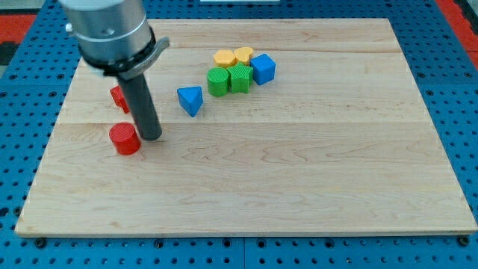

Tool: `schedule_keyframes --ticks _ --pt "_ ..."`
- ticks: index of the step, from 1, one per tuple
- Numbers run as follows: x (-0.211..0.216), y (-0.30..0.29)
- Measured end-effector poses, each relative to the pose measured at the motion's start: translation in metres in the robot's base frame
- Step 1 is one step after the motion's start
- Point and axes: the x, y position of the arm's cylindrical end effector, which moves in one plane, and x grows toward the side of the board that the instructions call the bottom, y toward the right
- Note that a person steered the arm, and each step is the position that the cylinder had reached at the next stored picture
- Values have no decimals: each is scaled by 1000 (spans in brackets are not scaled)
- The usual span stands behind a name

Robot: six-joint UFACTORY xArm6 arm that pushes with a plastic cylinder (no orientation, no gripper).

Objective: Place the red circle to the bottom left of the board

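The red circle [124,139] lay on the tabletop [299,187] in its left half, near the left edge and about midway between the top and bottom edges, well short of the bottom-left corner. My tip [151,138] stood on the wood just beside the circle on its right, touching it or nearly so; the exact contact could not be made out. There were no fingers on the rod, so nothing was grasped or released.

Behind the rod, toward the top-left corner, a red block [117,96] showed only in part, its shape hidden. A blue triangular block [190,99] sat apart to the right of the rod. Further toward the top edge clustered two green blocks [218,81] [240,77], two yellow blocks [224,58] [243,54] and a blue cube [263,68], packed close together.
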Motion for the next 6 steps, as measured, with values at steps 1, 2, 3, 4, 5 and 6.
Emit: schedule_keyframes --ticks 1,2,3,4,5,6 --pt "-2 -33" --pt "46 -50" --pt "60 -18" --pt "87 31" --pt "97 -28" --pt "96 -40"
